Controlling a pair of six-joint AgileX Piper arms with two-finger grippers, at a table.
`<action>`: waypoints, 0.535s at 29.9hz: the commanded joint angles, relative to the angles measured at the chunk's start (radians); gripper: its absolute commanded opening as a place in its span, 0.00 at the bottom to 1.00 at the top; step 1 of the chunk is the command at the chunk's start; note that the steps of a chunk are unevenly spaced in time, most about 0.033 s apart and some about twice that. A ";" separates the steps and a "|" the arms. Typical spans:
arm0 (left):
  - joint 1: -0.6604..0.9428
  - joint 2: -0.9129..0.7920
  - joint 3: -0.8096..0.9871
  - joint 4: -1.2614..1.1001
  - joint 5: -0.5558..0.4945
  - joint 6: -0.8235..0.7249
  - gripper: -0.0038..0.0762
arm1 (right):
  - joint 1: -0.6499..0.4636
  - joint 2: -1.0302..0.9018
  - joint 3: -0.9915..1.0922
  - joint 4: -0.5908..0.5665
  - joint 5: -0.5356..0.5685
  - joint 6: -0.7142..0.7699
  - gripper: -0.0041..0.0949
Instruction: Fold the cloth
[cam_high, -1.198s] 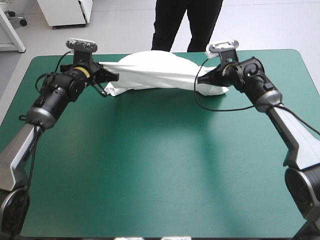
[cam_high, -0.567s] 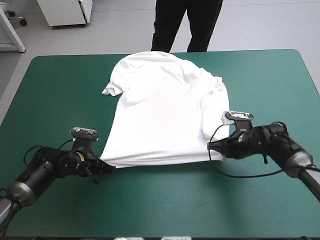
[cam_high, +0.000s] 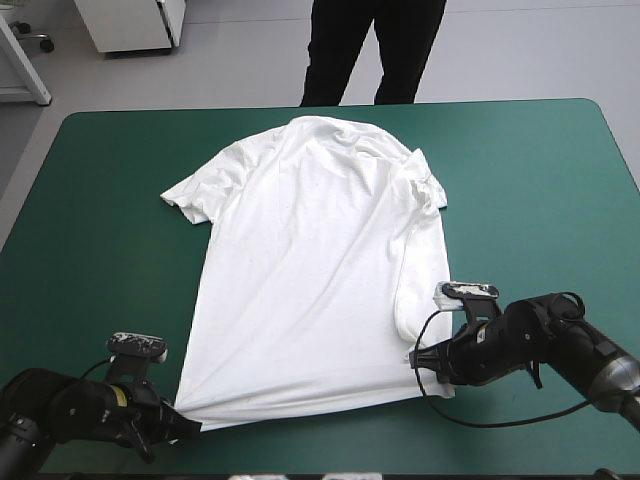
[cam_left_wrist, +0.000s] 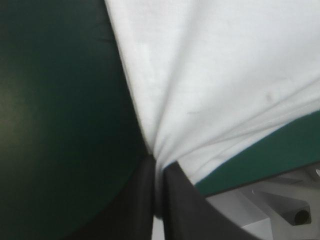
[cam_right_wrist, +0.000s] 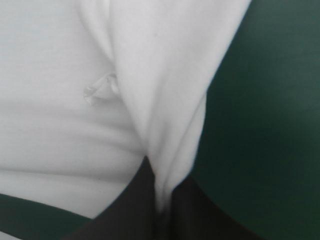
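The white T-shirt (cam_high: 310, 270) lies spread almost flat on the teal-green table, collar toward the far edge and hem toward the near edge. Its left sleeve (cam_high: 190, 195) is laid out; the right sleeve (cam_high: 425, 185) is folded in and wrinkled. My left gripper (cam_high: 190, 425) is shut on the hem's near-left corner, low at the table's front. In the left wrist view the T-shirt (cam_left_wrist: 210, 85) fans out from the left gripper (cam_left_wrist: 159, 167). My right gripper (cam_high: 418, 357) is shut on the near-right corner, where the T-shirt (cam_right_wrist: 150, 90) bunches into the right gripper (cam_right_wrist: 159, 172).
Bare teal-green cover (cam_high: 100, 270) runs along both sides of the T-shirt and along the front edge. The right side edge of the T-shirt is doubled over in a long fold (cam_high: 425, 270).
Both grippers have drawn the hem from the far side toward the near edge, spreading the T-shirt out flat. The left sleeve has unfolded outward.
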 joint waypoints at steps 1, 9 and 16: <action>-0.002 -0.056 0.000 -0.005 0.073 -0.010 0.04 | 0.017 -0.038 0.004 0.007 0.031 0.018 0.02; -0.002 -0.093 0.018 -0.015 0.058 0.006 0.06 | 0.049 -0.060 0.015 0.017 0.028 0.022 0.07; -0.002 -0.088 -0.061 -0.019 0.026 0.061 0.58 | 0.049 -0.043 -0.005 0.083 0.116 0.020 0.67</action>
